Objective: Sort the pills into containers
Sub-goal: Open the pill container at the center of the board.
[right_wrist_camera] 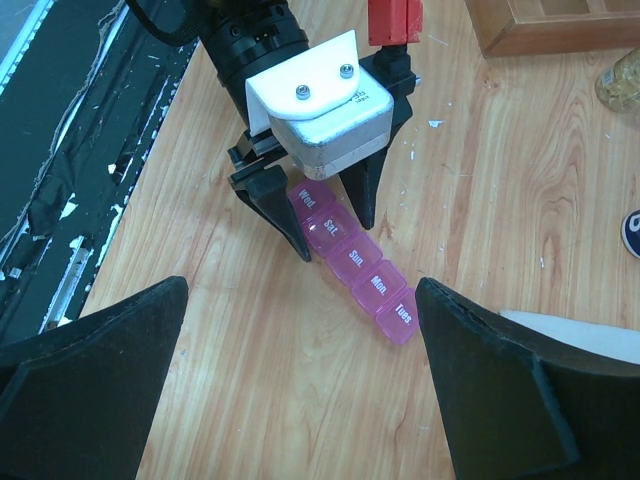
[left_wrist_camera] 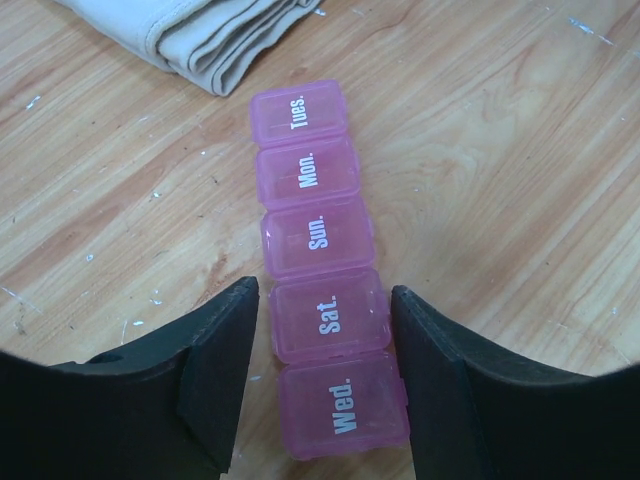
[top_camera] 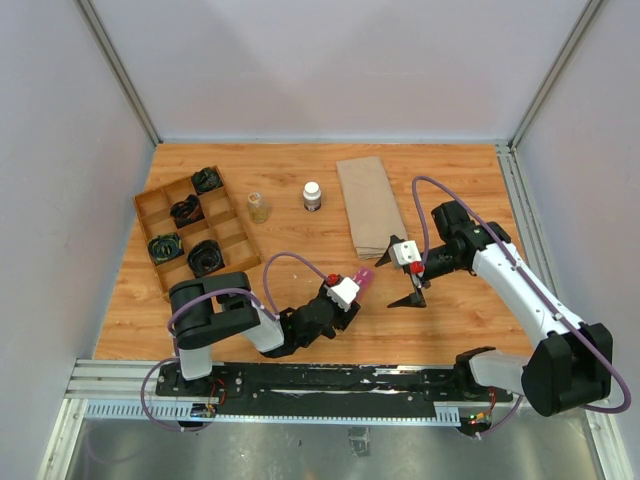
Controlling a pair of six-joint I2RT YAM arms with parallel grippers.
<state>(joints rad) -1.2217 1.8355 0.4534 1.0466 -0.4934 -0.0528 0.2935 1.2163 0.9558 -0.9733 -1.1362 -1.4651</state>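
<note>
**Containers** (left_wrist_camera: 318, 262): one translucent pink pill strip, flat on the wooden counter (top_camera: 460, 200), near its front edge and about mid-width. Five lidded compartments are counted, every lid down, reading Tues., Mon., Sun., Sat., Wed. from the far end to the near. No loose pills can be seen from where I stand.

**Left end effector** (right_wrist_camera: 335, 237): one. It straddles the strip's near end, a finger on either side of the Sat. compartment. The jaws are partly open, with a sliver of counter showing on one side; contact on the other side I cannot tell. The strip's long axis runs straight out ahead of this end effector, so the fingers cross its short width. This arm is the nearer, and a squeeze would likely be all it needs.

**Right end effector** (top_camera: 401, 281): one, spread wide and holding nothing. It hovers near the strip's far Tues. end, the strip lying to its left.

**Folded beige cloth** (top_camera: 370, 205): one, beyond the strip.

**White-capped bottle** (top_camera: 313, 195): one.

**Small clear jar** (top_camera: 259, 207): one.

**Wooden divided tray** (top_camera: 150, 205): one, far left, holding four black coiled items (top_camera: 205, 257).
</note>
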